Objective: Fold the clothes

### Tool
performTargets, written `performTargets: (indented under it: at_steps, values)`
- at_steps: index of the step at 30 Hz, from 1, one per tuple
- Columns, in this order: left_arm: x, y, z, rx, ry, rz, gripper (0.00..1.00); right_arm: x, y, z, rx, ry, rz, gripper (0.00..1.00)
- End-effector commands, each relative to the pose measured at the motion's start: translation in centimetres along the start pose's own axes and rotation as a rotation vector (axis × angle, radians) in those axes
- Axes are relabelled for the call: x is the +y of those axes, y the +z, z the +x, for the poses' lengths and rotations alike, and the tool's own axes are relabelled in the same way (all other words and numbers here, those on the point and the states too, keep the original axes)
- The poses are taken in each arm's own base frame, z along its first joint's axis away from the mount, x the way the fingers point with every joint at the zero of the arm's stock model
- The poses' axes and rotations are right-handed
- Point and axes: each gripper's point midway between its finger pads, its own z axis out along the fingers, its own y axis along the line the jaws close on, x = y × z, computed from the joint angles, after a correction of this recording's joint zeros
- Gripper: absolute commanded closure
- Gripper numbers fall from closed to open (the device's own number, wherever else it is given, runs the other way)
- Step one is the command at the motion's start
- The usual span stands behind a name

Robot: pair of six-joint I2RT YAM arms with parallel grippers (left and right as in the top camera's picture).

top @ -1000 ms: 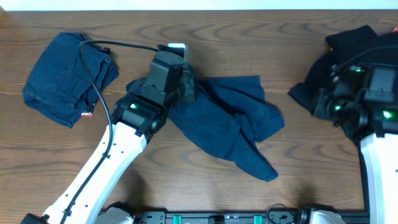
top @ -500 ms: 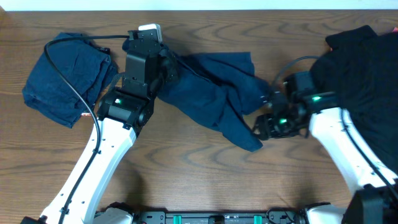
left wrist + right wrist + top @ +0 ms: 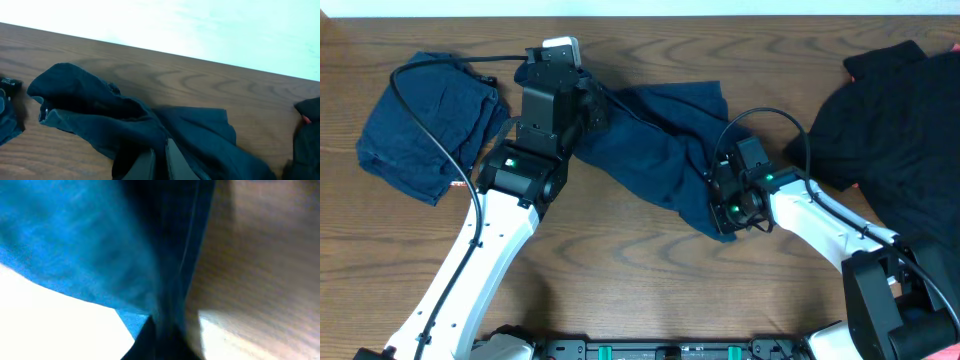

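Cloth fills the middle of the brown wood-grain table [image 3: 620, 285]: a rumpled dark navy-blue cloth garment [image 3: 660, 145] lies stretched at a slant from the far left of centre down toward the near right. The left gripper [image 3: 598, 100] sits at the garment's far-left end. In the left wrist view its two pale fingers [image 3: 144, 166] stand close together with only a thin dark gap between them, clamped on a bunched fold of the dark navy-blue cloth garment [image 3: 115, 122], which rises in a hump in front of them and trails off to the right across the boards. The right gripper [image 3: 720, 200] is at the opposite, near-right corner of the same garment, touching its edge. The right wrist view is blurred and very close, yet a ridge of blue fabric [image 3: 100, 255] runs straight down into the dark fingers [image 3: 165, 340], which look drawn narrow around it, with bare wood to the right. A second navy-blue garment, folded into a rough square bundle [image 3: 425, 125], rests on the far-left part of the table, just beside the left arm and apart from the stretched piece. A large black cloth garment [image 3: 905, 130] lies heaped at the right edge, only a narrow gap from the stretched navy piece.
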Motion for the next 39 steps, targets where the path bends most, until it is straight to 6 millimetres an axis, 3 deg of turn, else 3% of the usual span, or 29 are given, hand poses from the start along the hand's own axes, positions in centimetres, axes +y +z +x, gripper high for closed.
performTargets:
  at_steps: [1,4,8,10,12,13,14,15,17,19,22,25,28,33,39]
  values:
    - [0.8,-0.4,-1.2,-0.039,0.016,-0.046,0.94,-0.5,-2.5,-1.6,-0.047,0.023,0.024,0.99]
    - [2.3,0.6,-0.9,-0.041,0.033,-0.130,0.95,-2.4,-8.0,-4.7,-0.154,0.082,0.084,0.99]
    - [4.2,3.5,-0.3,-0.025,0.021,-0.184,0.94,-7.5,-16.0,-8.2,-0.329,0.192,0.223,0.99]
    - [5.2,5.5,-0.4,-0.038,0.006,-0.203,0.94,-9.2,-18.4,-9.1,-0.377,0.222,0.246,0.99]
    - [6.2,7.3,-0.4,-0.050,-0.006,-0.217,0.93,-10.6,-19.4,-9.3,-0.402,0.259,0.259,0.99]
    - [6.8,8.1,-0.1,-0.048,-0.010,-0.226,0.84,-11.0,-19.6,-9.2,-0.404,0.270,0.262,0.99]
    - [7.4,8.9,0.4,-0.035,-0.013,-0.240,0.66,-11.4,-19.5,-9.0,-0.397,0.282,0.265,0.99]
    - [8.1,9.5,1.1,-0.014,-0.014,-0.256,0.53,-11.5,-19.3,-8.7,-0.383,0.288,0.265,0.99]
    - [9.4,10.1,2.8,0.051,-0.011,-0.290,0.37,-11.6,-18.8,-8.2,-0.351,0.288,0.265,0.99]
    - [9.9,10.0,4.9,0.141,-0.011,-0.288,0.28,-11.7,-18.4,-7.9,-0.329,0.290,0.270,0.99]
    - [8.9,8.8,8.0,0.298,-0.025,-0.210,0.27,-11.7,-18.4,-7.9,-0.327,0.291,0.269,0.99]
    - [6.5,6.8,11.6,0.486,-0.066,-0.077,0.27,-11.7,-18.4,-7.8,-0.325,0.291,0.268,0.99]
    - [6.5,5.3,14.5,0.615,-0.079,-0.078,0.25,-11.7,-18.3,-7.7,-0.319,0.292,0.268,0.99]
    - [6.7,5.4,15.1,0.617,-0.080,-0.078,0.14,-11.7,-18.3,-7.7,-0.318,0.289,0.269,0.99]
    - [6.5,6.5,15.1,0.584,-0.076,-0.062,0.13,-11.7,-18.3,-7.6,-0.316,0.289,0.268,0.99]
